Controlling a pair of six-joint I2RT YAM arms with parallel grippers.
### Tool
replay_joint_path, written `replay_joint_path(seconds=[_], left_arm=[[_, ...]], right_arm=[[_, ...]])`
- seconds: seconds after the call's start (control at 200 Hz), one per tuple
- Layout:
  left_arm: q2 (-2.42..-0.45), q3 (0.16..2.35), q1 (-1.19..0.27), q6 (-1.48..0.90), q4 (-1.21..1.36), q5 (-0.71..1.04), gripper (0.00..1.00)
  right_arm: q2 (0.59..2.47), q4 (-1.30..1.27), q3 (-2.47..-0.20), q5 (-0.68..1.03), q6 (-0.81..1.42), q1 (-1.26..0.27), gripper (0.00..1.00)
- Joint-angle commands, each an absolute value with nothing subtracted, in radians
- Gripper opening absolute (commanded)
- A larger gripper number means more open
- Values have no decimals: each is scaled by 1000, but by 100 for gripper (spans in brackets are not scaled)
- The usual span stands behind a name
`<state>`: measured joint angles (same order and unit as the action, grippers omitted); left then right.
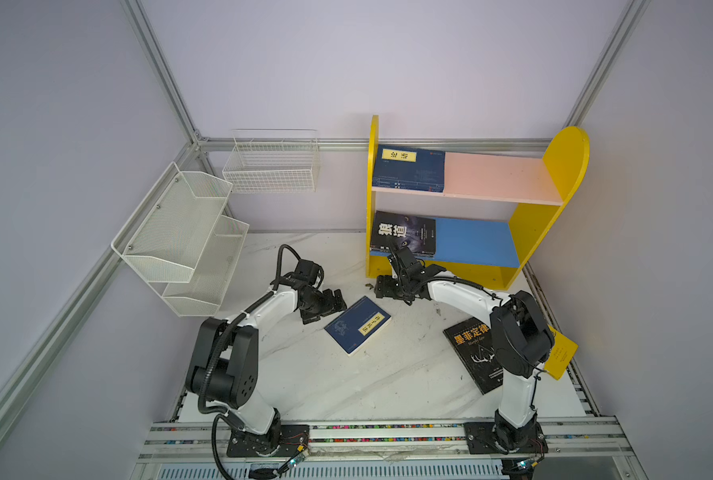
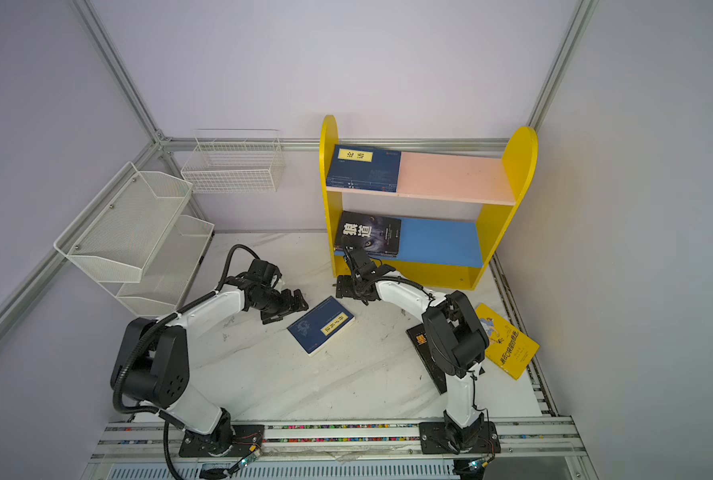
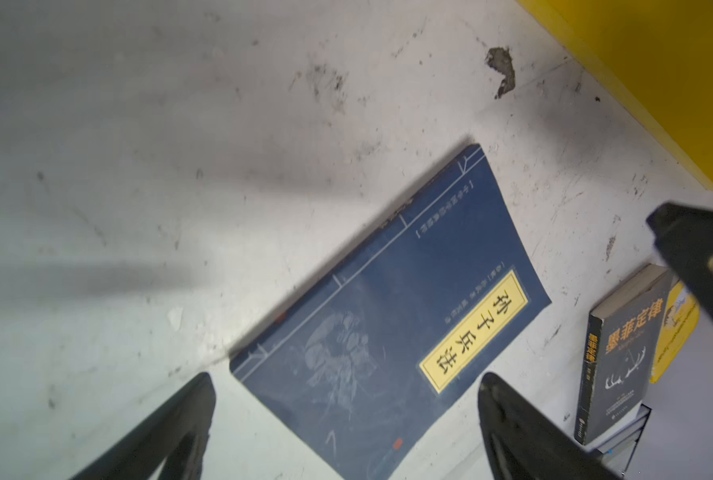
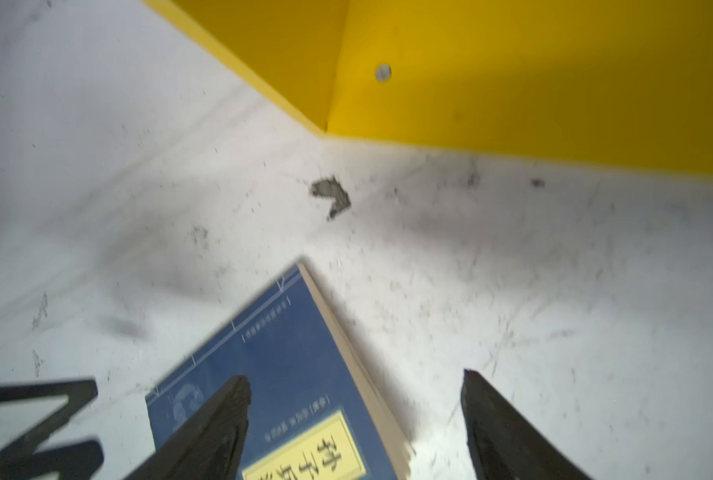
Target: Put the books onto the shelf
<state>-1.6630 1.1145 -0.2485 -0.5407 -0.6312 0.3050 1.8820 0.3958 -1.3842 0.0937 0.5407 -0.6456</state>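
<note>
Two grippers flank a navy book (image 1: 357,325) that lies flat at the centre of the desk (image 1: 346,386) in both top views. The left gripper (image 1: 325,309) sits just beside the book's upper-left side. The right gripper (image 4: 354,376) hangs near its top corner, close to the foot of the shelf (image 1: 566,166). Both sets of fingers stand apart and hold nothing.

The step in hand appears to be the pickup of this book. Flat and thin, it offers little to grip, so the next move likely calls for a finger under the pale page edge, or a push to raise one side.

On the shelf, a shelved navy book (image 1: 408,168) takes the left of the pink board (image 1: 496,174) and a shelved black book (image 1: 402,232) the left of the blue board (image 1: 475,241). The right of each board is free. A black book (image 1: 469,353) and a yellow book (image 2: 508,343) lie at lower right, the yellow one by the desk's edge.
</note>
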Motion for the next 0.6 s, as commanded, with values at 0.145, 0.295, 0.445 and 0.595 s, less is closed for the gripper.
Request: replay_joint_path(seconds=[0.145, 0.295, 0.445, 0.595], left_arm=[[-1795, 1270, -244, -361, -598, 344, 94], [-1857, 1287, -247, -361, -598, 415, 92], [-1848, 1194, -260, -374, -598, 476, 90], [-1733, 1036, -304, -419, -532, 569, 90]], right_arm=[[1682, 147, -1029, 354, 786, -675, 78], [1774, 110, -1079, 355, 815, -714, 75], [1891, 140, -1173, 298, 805, -722, 68], [1941, 167, -1282, 184, 796, -701, 67]])
